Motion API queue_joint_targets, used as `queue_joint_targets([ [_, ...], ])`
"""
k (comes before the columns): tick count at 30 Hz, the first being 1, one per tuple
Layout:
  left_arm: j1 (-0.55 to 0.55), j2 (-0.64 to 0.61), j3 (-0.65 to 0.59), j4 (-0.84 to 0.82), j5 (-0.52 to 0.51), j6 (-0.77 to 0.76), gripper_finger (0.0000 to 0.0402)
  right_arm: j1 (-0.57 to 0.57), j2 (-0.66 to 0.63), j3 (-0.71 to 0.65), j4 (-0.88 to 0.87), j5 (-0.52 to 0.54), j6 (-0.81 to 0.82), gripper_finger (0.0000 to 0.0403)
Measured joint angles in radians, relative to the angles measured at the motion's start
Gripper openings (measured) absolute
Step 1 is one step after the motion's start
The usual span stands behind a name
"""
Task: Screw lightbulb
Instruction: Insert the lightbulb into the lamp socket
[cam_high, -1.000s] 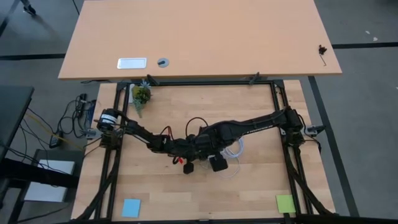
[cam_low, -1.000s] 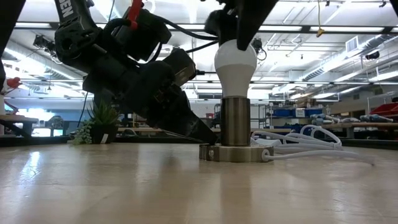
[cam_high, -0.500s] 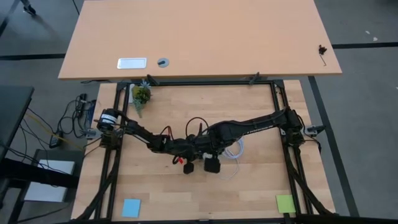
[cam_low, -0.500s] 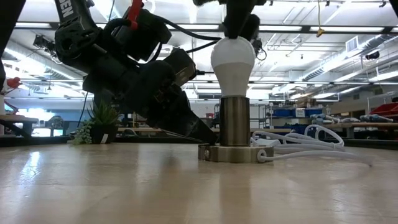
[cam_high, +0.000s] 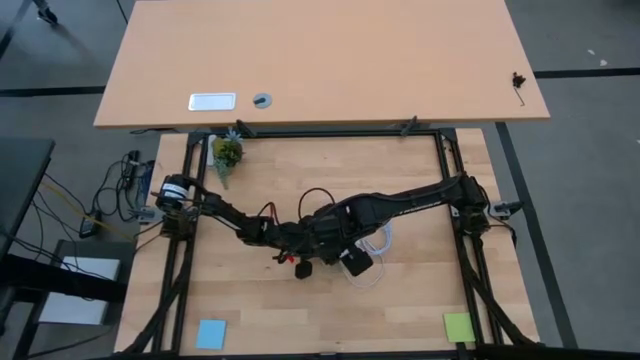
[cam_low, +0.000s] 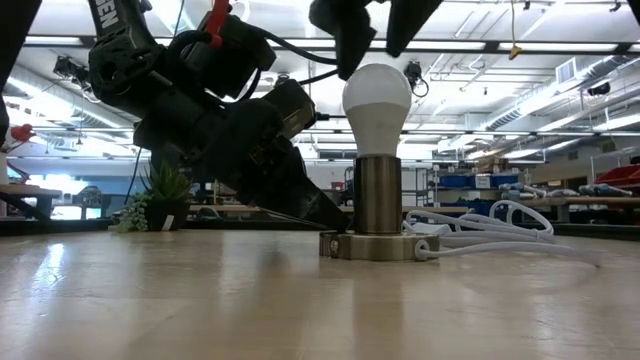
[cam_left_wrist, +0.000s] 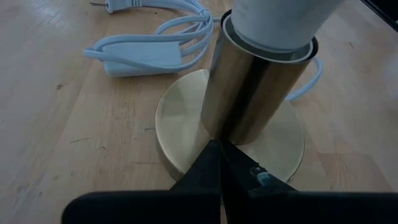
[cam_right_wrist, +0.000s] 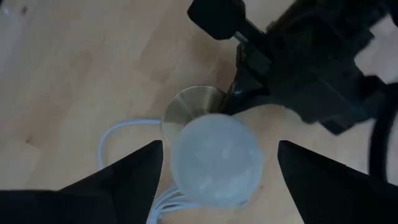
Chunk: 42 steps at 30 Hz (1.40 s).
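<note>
Lightbulb (cam_low: 377, 103) now free of right claw (cam_low: 372, 40), fingers newly apart above it.

So the right gripper (cam_low: 372, 30) was pinching the top of the lightbulb (cam_low: 377, 103) a second ago, now its fingers (cam_right_wrist: 127, 178) have spread apart and let go, sitting just above the bulb on either side. In the high view the right wrist has twisted too.

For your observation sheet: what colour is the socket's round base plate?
Shiny brass-gold; the base plate shows best in the left wrist view.
</note>
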<state>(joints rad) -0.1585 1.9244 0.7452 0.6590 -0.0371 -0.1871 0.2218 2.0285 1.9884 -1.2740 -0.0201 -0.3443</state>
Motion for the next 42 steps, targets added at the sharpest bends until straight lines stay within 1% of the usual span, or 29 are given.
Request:
queue_joint_targets([
  [8, 0.001, 0.000, 0.000, 0.000, 0.000, 0.000, 0.0000, -0.002, 0.003, -0.059, 0.012, 0.001, -0.056, 0.0309],
  [13, 0.002, 0.000, 0.000, 0.000, 0.000, 0.000, 0.0000, -0.001, 0.000, -0.059, 0.012, 0.002, -0.005, 0.0295],
  [16, 0.002, 0.000, 0.000, 0.000, 0.001, 0.000, 0.0000, -0.001, 0.000, -0.058, 0.010, 0.003, 0.067, 0.0279],
  [18, 0.002, 0.000, 0.000, 0.000, 0.000, 0.000, 0.0000, -0.002, 0.000, -0.058, 0.011, 0.003, 0.154, 0.0268],
  [20, 0.002, 0.000, 0.000, 0.000, 0.000, 0.000, 0.0000, -0.002, 0.000, -0.058, 0.011, 0.004, 0.283, 0.0259],
  [23, 0.002, 0.000, 0.000, 0.000, 0.000, 0.000, 0.0000, -0.006, -0.001, -0.057, 0.009, 0.008, 0.584, 0.0254],
  [25, 0.002, 0.000, 0.000, 0.000, 0.001, 0.000, 0.0000, -0.010, -0.002, -0.057, 0.010, -0.019, 0.767, 0.0257],
  [27, 0.002, 0.000, 0.000, 0.000, 0.003, 0.000, 0.0000, -0.013, -0.004, -0.056, 0.025, -0.058, 0.829, 0.0266],
  [30, 0.000, 0.000, 0.000, 0.000, 0.008, -0.001, 0.0000, -0.011, -0.003, -0.057, 0.031, -0.084, 0.764, 0.0281],
  [34, 0.001, 0.000, 0.000, 0.000, 0.006, -0.001, 0.0000, -0.011, -0.003, -0.052, 0.009, -0.073, 0.597, 0.0299],
  [36, 0.002, 0.000, 0.000, 0.000, 0.001, -0.001, 0.0000, -0.008, -0.002, -0.037, -0.021, -0.042, 0.500, 0.0307],
  [39, 0.002, 0.000, 0.000, -0.001, -0.003, -0.001, 0.0000, -0.007, -0.002, -0.019, -0.038, 0.031, 0.363, 0.0316],
  [42, 0.003, 0.000, 0.000, -0.001, -0.004, 0.000, 0.0000, -0.009, -0.002, -0.006, -0.034, 0.094, 0.301, 0.0325],
])
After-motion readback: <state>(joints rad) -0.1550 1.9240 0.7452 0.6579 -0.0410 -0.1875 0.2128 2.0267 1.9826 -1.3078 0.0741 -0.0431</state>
